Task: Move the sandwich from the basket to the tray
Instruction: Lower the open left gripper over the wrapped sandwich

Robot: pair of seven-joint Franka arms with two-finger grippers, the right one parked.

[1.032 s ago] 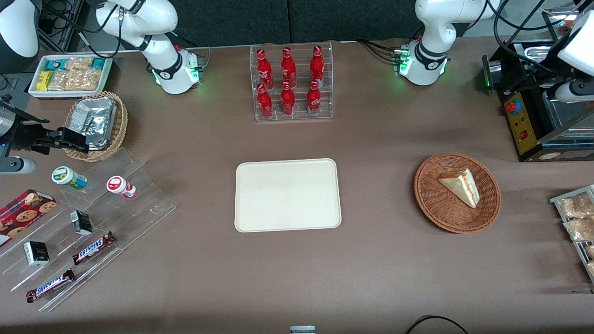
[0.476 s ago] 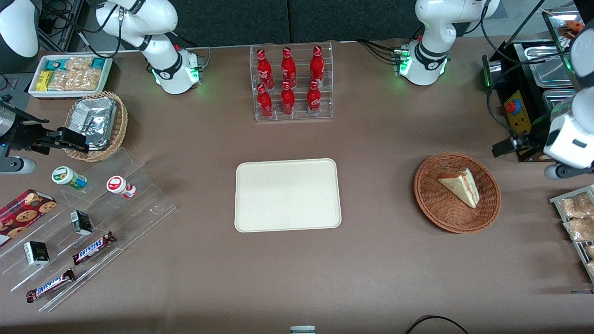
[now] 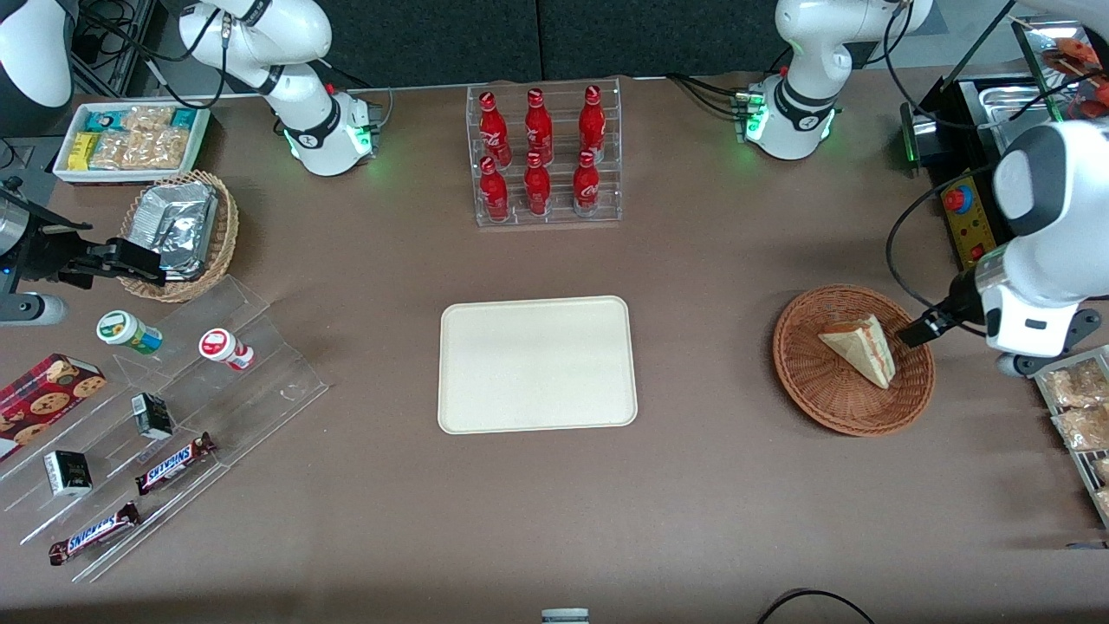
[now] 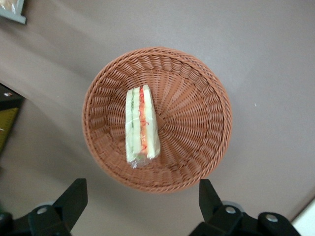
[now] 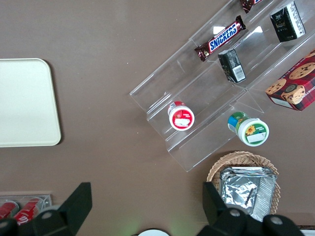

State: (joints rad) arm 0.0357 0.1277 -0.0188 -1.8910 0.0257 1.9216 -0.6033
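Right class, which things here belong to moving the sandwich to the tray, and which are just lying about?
Belong to the job:
sandwich, lying in the basket
tray
gripper, open, above the basket

Just lying about:
cola bottles
Snickers bars
cookie box
foil packs

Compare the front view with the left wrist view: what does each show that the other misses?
Only the front view shows the whole tray, bare, the rack of red bottles, and the working arm beside the basket. Only the left wrist view shows the hand open, its fingers spread wide above the basket, and the sandwich filling edge-on. Both show the sandwich lying in the basket, ungrasped.
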